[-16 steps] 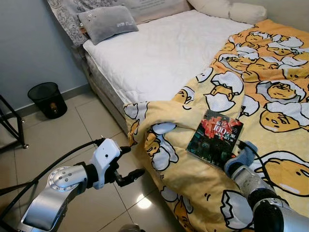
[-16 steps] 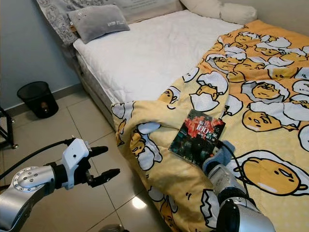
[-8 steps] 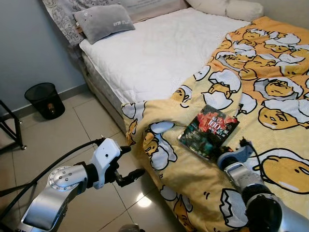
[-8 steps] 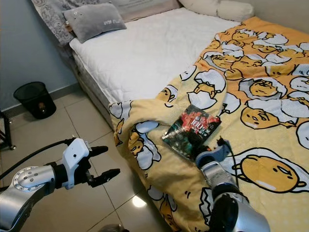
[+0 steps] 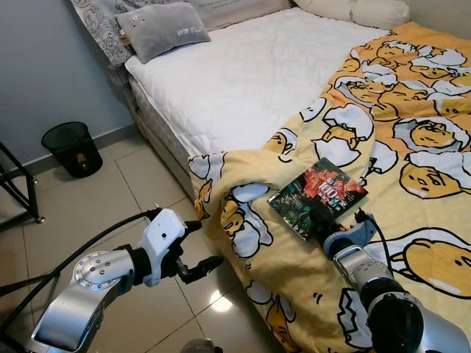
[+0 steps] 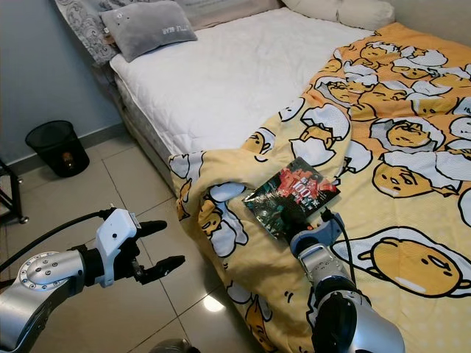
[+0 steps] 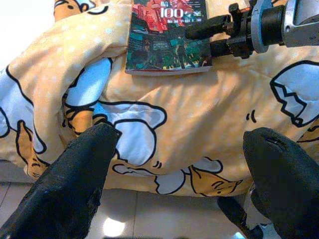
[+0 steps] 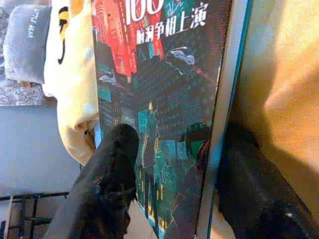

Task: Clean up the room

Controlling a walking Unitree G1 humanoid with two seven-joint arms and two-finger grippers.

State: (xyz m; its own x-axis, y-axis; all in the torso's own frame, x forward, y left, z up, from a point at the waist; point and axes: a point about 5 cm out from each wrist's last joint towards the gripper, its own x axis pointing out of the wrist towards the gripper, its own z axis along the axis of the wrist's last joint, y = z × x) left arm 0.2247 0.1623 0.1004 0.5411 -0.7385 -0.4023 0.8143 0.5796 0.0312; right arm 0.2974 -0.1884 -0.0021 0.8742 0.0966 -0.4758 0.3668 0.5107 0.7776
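Right pincer [image 6: 307, 220] newly astride book [image 6: 291, 196] edge.

Bed [image 5: 243, 81]: set ahead, its near corner toward the robot's left.
Blanket [image 5: 412, 110]: spread over the bed's right part, its edge hung over the near side.
Book [image 5: 318, 197]: laid on the blanket near that edge.
Right gripper [image 5: 324, 224]: placed at the book's near edge, one finger over the cover, one under the book.
Pillow [image 5: 163, 29]: laid at the bed's far left.
Bin [image 5: 72, 149]: stood on the floor [image 5: 88, 213], left of the bed.
Left gripper [image 5: 200, 246]: held over the floor, left of the blanket.
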